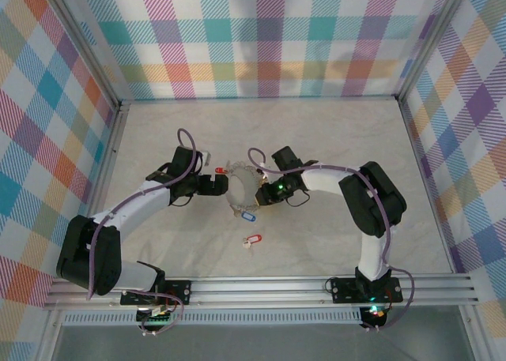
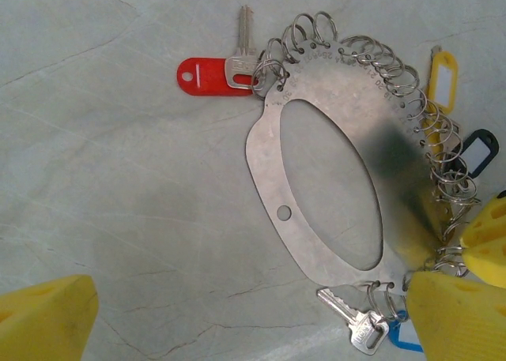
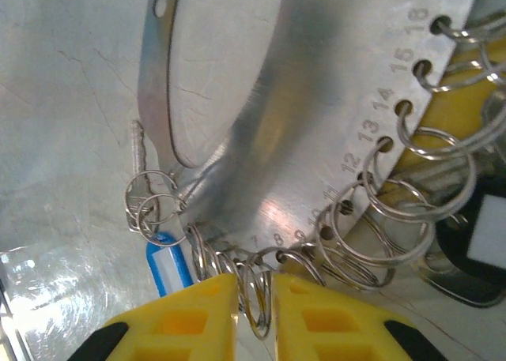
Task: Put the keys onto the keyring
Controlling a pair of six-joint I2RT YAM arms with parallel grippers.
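Observation:
The keyring is a flat grey metal hoop lying on the table, its rim lined with many small split rings. Keys hang from it on a red tag, a yellow tag, a black tag and a blue tag. One more red-tagged key lies loose on the table nearer the arm bases. My left gripper stands open, its yellow fingers spread wide beside the keyring's near end. My right gripper is slightly open around a split ring at the rim of the keyring.
Both arms meet at the middle of the pale marbled table, with the keyring between them. Checked walls stand left, right and behind. A metal rail runs along the near edge.

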